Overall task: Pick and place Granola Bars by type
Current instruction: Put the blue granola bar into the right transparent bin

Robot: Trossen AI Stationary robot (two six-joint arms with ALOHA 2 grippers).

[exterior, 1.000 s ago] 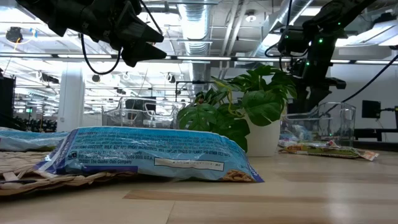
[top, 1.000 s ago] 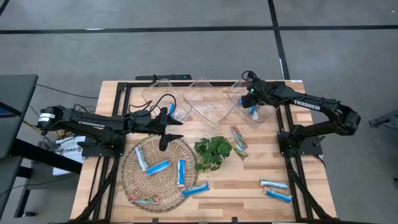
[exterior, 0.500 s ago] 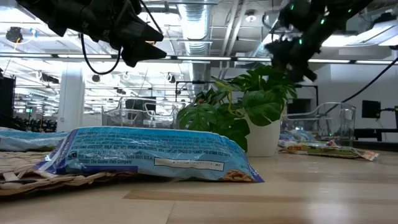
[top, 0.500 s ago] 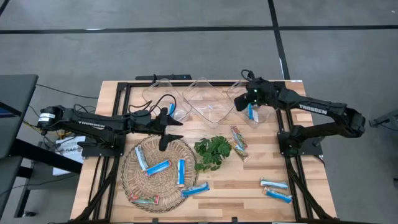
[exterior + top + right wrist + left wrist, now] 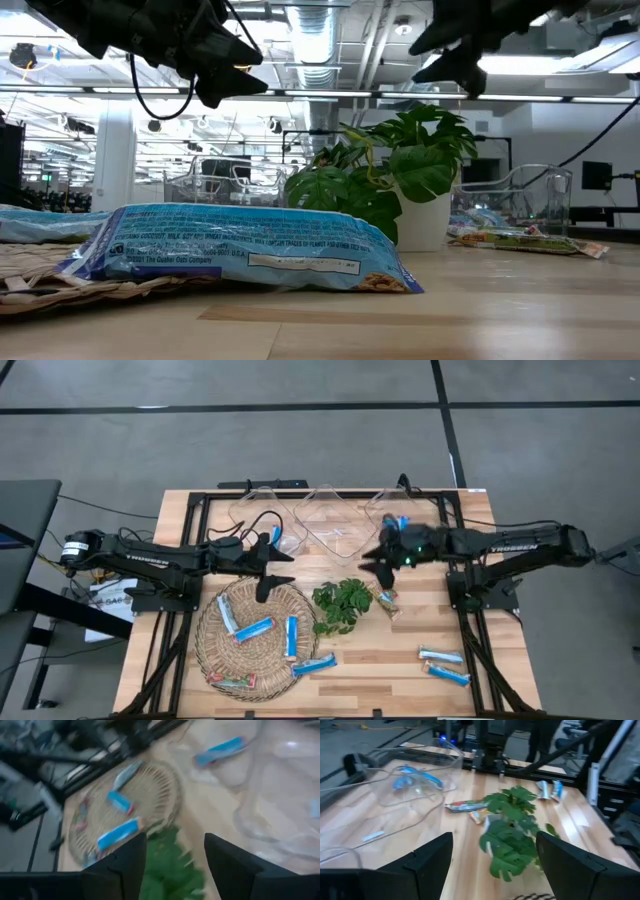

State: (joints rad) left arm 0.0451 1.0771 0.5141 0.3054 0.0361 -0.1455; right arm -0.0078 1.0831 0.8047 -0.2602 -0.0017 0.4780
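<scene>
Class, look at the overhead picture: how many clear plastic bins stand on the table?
3, in a row along the table's far edge: the left bin, the middle bin and the right bin. None looks hidden.

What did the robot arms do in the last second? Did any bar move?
The right gripper pulled out of the clear bin on the right and swung toward the green plant, jaws open and empty. A blue bar it let go of now lies in that bin. The left gripper stayed open above the wicker basket. The other bars did not move.
</scene>
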